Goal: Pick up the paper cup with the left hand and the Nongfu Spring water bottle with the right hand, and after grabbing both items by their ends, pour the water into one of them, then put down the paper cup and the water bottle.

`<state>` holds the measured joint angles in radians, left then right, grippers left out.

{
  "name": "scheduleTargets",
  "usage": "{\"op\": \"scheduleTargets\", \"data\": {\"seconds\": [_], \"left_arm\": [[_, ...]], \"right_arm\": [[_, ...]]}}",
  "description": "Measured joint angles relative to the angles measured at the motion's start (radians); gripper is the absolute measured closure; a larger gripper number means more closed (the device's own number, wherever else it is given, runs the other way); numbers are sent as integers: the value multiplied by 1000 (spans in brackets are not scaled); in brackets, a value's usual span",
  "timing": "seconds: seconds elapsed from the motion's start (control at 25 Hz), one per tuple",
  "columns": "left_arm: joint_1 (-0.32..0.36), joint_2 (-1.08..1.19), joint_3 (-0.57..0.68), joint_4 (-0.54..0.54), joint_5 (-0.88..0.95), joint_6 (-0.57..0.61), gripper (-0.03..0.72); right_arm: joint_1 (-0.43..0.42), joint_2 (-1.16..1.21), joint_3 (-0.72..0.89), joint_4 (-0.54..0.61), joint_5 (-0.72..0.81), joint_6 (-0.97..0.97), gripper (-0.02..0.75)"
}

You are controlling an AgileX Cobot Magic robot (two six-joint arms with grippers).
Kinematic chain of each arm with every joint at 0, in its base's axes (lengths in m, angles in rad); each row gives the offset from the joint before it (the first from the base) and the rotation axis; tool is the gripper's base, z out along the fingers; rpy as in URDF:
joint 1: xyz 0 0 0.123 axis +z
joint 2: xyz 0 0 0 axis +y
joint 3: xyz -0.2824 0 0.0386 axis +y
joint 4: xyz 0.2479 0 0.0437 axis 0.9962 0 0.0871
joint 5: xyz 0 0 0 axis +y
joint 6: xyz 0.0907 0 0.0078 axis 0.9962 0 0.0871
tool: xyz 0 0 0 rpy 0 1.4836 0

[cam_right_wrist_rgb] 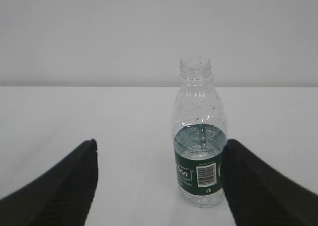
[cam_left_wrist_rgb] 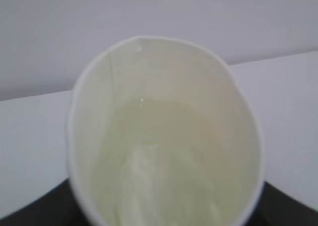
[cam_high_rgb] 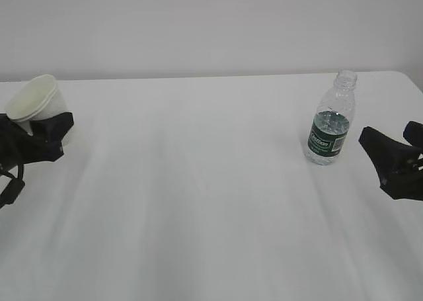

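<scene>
At 9 o'clock the left hand (cam_high_rgb: 36, 139) grips the tilted paper cup (cam_high_rgb: 34, 102), which may crush or slip, while at 3 o'clock the right hand (cam_high_rgb: 394, 157), jaws wide and empty, may topple the upright water bottle (cam_high_rgb: 332, 121) if misaligned.

Matt paper cup (cam_high_rgb: 36, 102), clear ribbed plastic bottle (cam_high_rgb: 330, 126)

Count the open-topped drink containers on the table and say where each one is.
2. The paper cup sits tilted at the far left, between the left gripper's fingers. The capless water bottle stands upright at the right, free. None seems hidden.
</scene>
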<state>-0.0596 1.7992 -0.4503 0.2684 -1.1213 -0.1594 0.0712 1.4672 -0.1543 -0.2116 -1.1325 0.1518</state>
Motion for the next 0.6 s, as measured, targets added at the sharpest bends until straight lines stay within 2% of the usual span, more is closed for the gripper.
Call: {"op": "scheduleTargets", "data": {"seconds": [0.4,0.6], "left_arm": [[0,0,0,-182,0,56,270],[0,0,0,-212,0,59,270]], "right_arm": [[0,0,0,-2,0,0,152],[0,0,0,-2,0,0,152]]}}
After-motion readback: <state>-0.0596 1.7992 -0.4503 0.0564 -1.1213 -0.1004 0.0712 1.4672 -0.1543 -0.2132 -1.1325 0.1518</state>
